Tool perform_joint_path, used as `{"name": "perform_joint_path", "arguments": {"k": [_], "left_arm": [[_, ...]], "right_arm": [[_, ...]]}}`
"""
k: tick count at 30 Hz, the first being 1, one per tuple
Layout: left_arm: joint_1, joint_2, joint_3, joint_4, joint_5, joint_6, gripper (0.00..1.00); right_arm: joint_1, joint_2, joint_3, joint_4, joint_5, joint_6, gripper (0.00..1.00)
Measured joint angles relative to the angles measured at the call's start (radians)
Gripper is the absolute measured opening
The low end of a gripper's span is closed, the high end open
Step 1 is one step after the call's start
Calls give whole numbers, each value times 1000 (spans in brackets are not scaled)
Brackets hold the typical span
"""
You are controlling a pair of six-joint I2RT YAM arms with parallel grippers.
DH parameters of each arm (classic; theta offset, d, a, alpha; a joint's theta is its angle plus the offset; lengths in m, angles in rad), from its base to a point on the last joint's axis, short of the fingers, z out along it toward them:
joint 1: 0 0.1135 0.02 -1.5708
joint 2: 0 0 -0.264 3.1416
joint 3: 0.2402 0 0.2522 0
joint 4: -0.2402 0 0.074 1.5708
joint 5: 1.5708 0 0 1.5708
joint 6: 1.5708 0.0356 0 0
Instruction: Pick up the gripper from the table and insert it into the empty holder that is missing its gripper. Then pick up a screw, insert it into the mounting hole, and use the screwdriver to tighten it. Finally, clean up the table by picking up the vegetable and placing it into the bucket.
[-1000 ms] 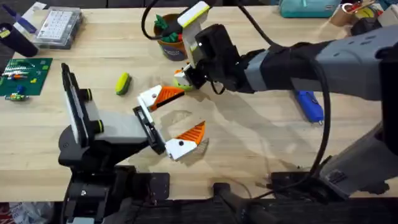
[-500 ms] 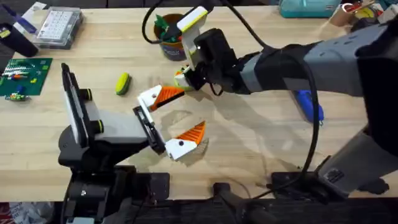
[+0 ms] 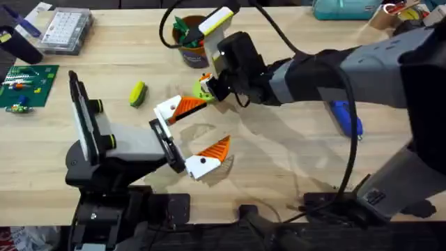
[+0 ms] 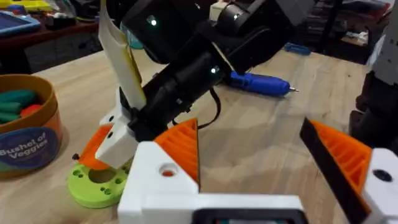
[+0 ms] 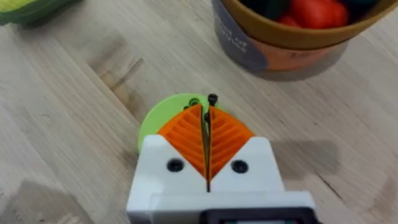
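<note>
Your right arm reaches across the desk (image 3: 293, 160) toward the middle, wrist pitched down. The right tool (image 5: 207, 134) has its orange pads pressed together on a small black screw (image 5: 212, 99), directly over the lime-green ring (image 5: 152, 121).

Your left arm lies low at the near left; the left tool (image 4: 249, 165) stands apart, holding nothing.

Just beyond the right tool stands the bucket (image 5: 280, 37). The screwdriver (image 3: 346, 117) lies well to its right, and the vegetable (image 3: 137, 93) lies to its left. A circuit board (image 3: 26, 85) and a parts box (image 3: 66, 31) sit at the far left of the desk.
</note>
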Motion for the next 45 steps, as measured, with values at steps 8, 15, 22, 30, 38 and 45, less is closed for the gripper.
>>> {"name": "perform_joint_path", "arguments": {"k": [8, 15, 22, 30, 38, 45], "left_arm": [[0, 0, 0, 0, 0, 0, 987], [0, 0, 0, 0, 0, 0, 987], [0, 0, 0, 0, 0, 0, 987], [0, 0, 0, 0, 0, 0, 987], [0, 0, 0, 0, 0, 0, 987], [0, 0, 0, 0, 0, 0, 987]], "right_arm": [[0, -89, 0, -66, 0, 0, 3], [0, -246, 7, -146, -1, 3, 3], [0, -371, 23, -289, -28, 13, 3], [1, -383, 33, -310, -41, 25, 487], [1, -277, 34, -335, -47, 26, 523], [1, -116, 35, -233, -49, 26, 523]]}}
